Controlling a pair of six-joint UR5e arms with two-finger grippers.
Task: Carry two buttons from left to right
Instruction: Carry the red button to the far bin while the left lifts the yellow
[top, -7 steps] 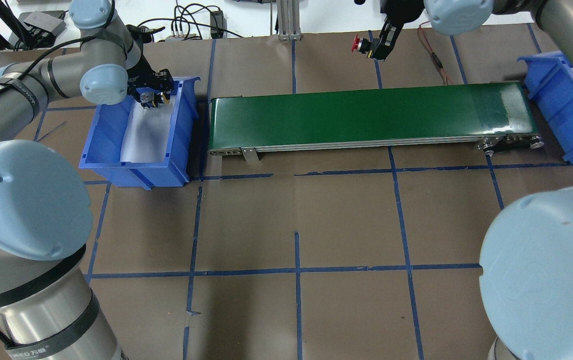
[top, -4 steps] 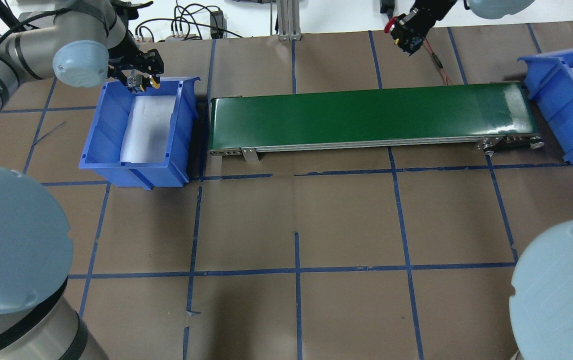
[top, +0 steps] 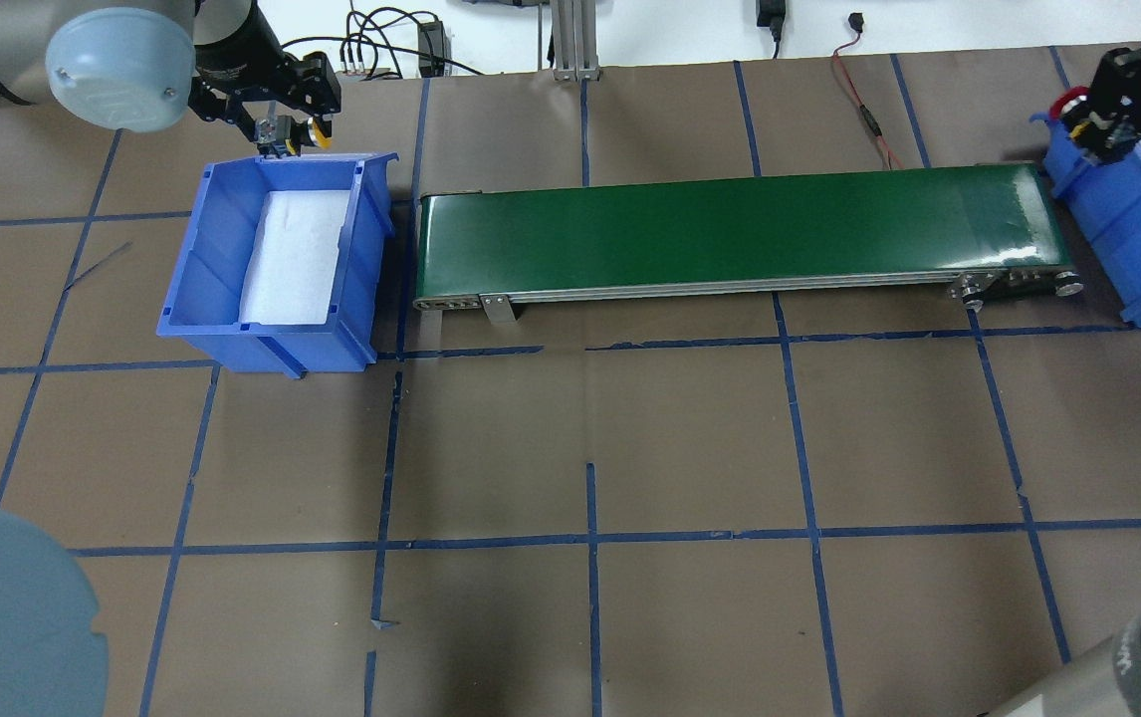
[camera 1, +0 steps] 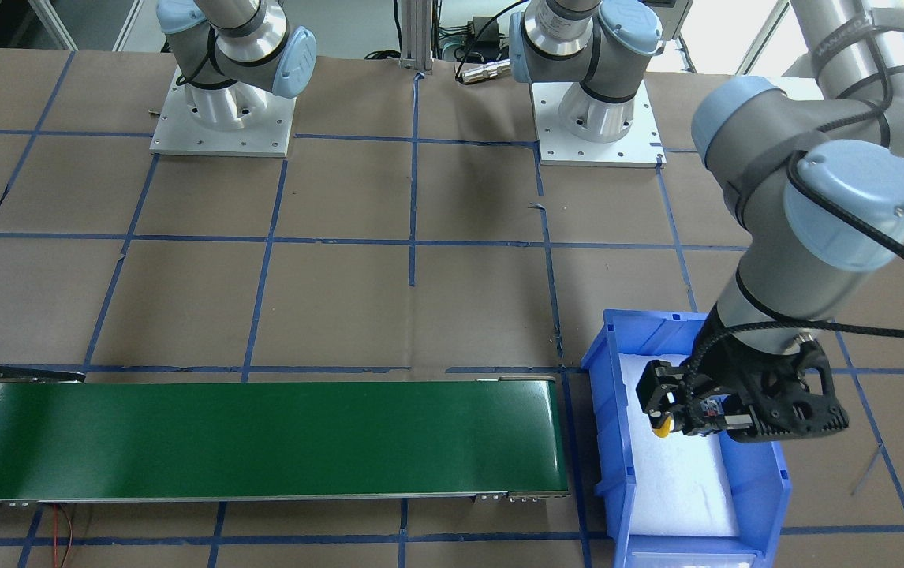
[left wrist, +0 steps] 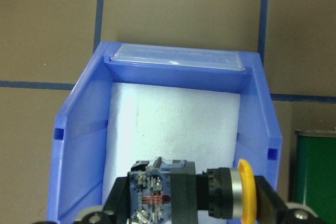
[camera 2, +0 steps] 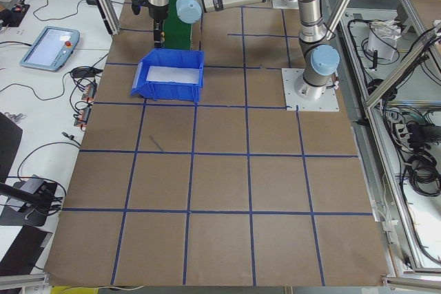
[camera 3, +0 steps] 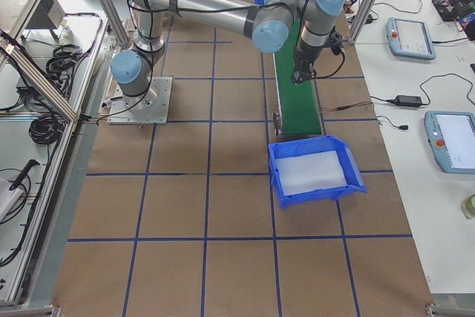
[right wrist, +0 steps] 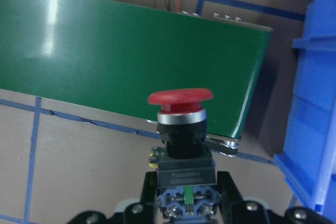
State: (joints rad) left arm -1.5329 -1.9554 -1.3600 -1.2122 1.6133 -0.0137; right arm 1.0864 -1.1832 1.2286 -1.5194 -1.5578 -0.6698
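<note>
My left gripper is shut on the yellow button and holds it level, above the far end of the left blue bin. In the front view the gripper and yellow button hang over the bin's white foam. The left wrist view shows the yellow button side-on between the jaws. My right gripper is shut on the red button at the far left corner of the right blue bin. In the right wrist view the red button stands upright in the jaws.
A green conveyor belt lies between the two bins; it also shows in the right wrist view. The left bin holds only white foam. A red cable lies behind the belt. Brown paper with blue tape covers the table.
My left gripper has risen out of the left bin with the yellow button, toward the far side. My right gripper has carried the red button rightward to the right bin.
</note>
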